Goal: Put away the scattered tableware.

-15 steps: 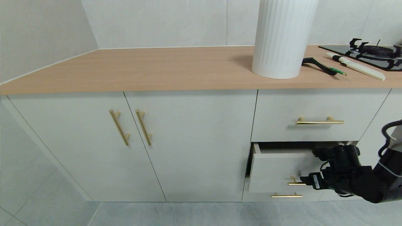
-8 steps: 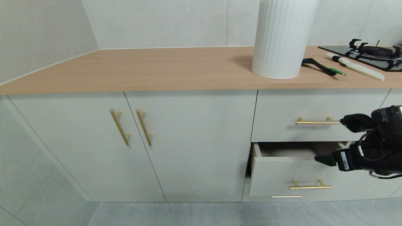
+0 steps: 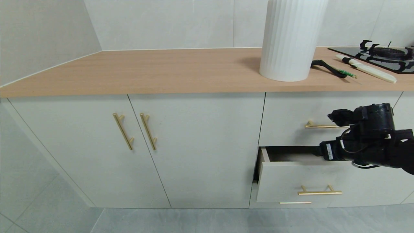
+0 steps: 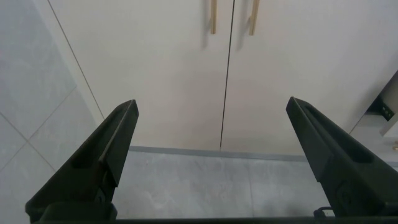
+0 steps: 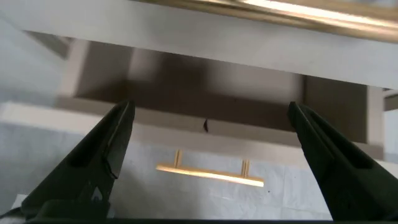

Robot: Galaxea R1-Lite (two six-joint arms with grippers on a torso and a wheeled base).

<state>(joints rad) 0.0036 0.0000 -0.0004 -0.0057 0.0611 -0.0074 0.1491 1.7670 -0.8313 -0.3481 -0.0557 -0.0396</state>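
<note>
Currently: right gripper, jaws spread wide, empty, hanging before the top drawer handle, above the part-open middle drawer. Left gripper, equally wide and empty, low before the cabinet doors. Tableware, namely black-handled utensil, small green utensil and cream knife, lies on the countertop beside the ribbed white cylinder. Hazards: a finger snagging that handle or the counter edge; toppling the cylinder. Change: one second ago the right gripper sat at the middle drawer's own handle; since risen, drawer slightly further open.

drawer ajar – narrow gap, rt side
</note>
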